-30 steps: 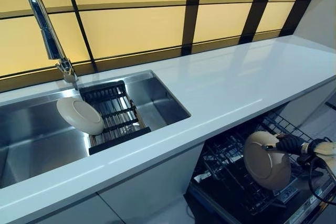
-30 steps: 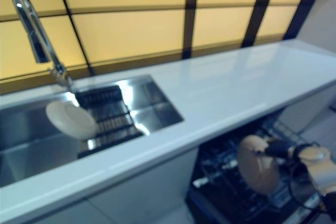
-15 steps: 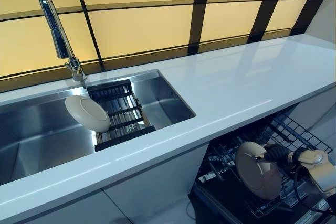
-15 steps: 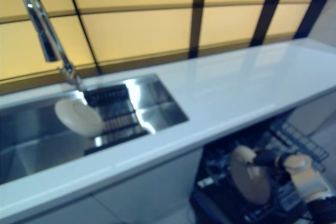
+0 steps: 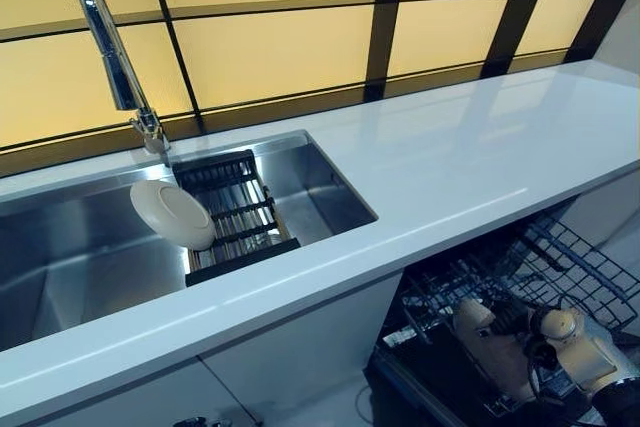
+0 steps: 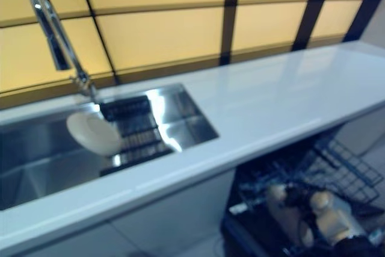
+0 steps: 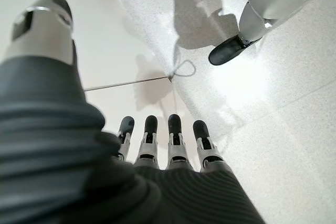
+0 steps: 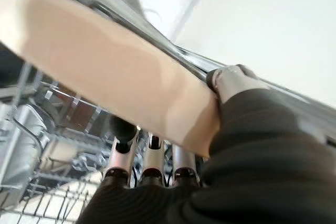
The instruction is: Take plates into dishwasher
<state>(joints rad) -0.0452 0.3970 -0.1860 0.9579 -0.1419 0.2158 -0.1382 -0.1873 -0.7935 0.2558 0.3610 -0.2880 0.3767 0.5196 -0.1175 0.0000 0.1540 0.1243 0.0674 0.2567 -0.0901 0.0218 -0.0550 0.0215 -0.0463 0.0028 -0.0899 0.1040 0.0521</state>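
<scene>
Worktop (image 5: 470, 147) lies bare — open passage; below it, rack (image 5: 560, 267) wires crowd the right hand (image 5: 560, 342) and plate (image 5: 490, 347).

**Cream plates, steel sink, amber panels**

The plate (image 5: 493, 349) over the black wire dishwasher rack (image 5: 560, 269) is cream-beige. A white plate (image 5: 172, 214) leans in the silver steel sink (image 5: 60, 257). The table (image 5: 470, 157) is glossy white; wall panels (image 5: 280, 47) glow amber between black bars.

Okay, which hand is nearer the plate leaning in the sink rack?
Hard to say. The plate in the sink rack is untouched: the right hand holds another plate in the dishwasher rack; the left hand hangs over the floor.
</scene>
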